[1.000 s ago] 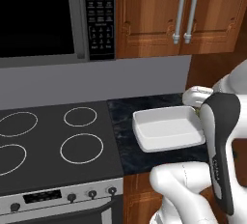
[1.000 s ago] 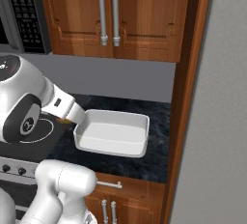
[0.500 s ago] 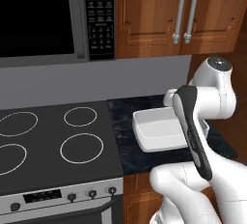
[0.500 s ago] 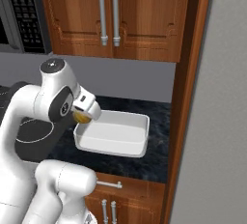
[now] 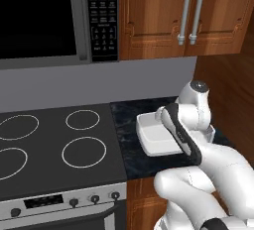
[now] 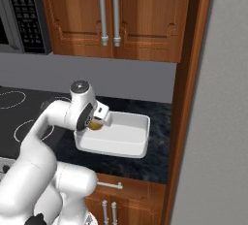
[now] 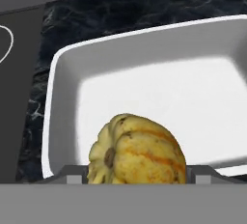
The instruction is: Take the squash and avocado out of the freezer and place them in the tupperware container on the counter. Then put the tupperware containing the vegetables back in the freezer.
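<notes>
Left to right: the black stovetop (image 5: 54, 149) with its white rings lay at the left, below the microwave (image 5: 47, 18). To its right ran the dark speckled countertop (image 6: 155, 122), carrying the white tupperware container (image 6: 133, 139), which stood near the countertop's front edge beneath the brown wall cabinets (image 6: 121, 18). The white arm (image 5: 191, 144) reached over the container's left end. The tool (image 7: 137, 174) stood fairly wide, its jaws closed on the squash (image 7: 136, 151), one on either side of it. The squash, yellow-tan and ribbed with orange streaks, hung above the container's near left part; in the right base view it (image 6: 95, 125) showed as a small yellow lump just under the wrist, over the tray's left rim. Whether it touched the tray floor could not be told. The tray floor (image 7: 159, 97) beyond the squash was bare white. At the far right stood the flat grey freezer (image 6: 223, 122) side.
</notes>
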Robot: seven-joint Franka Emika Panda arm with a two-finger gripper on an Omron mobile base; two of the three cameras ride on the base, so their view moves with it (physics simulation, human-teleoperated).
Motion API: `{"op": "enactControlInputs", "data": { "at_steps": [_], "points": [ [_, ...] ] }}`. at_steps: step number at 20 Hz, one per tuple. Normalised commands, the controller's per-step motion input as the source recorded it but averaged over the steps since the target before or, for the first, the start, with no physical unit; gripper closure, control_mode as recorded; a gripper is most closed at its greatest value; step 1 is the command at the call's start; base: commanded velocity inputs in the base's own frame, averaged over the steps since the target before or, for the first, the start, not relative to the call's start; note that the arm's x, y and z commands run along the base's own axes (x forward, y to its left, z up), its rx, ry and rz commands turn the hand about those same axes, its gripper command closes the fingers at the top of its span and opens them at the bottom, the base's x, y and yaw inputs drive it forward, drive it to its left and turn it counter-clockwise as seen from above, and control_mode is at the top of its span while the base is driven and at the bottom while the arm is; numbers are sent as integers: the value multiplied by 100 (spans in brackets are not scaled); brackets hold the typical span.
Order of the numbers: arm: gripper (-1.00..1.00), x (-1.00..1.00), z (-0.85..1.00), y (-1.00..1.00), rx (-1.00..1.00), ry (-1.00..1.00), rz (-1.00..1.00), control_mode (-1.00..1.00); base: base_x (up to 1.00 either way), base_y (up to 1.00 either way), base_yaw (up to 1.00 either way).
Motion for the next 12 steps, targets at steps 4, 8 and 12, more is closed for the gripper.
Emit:
{"op": "enactControlInputs", "data": {
  "at_steps": [4,8,12],
  "points": [
    [100,84,-67,0,0,6,14,-100,0,0,0],
    [100,78,-49,0,0,4,10,-100,0,0,0],
    [100,62,-47,0,0,4,9,-100,0,0,0]
  ]
}}
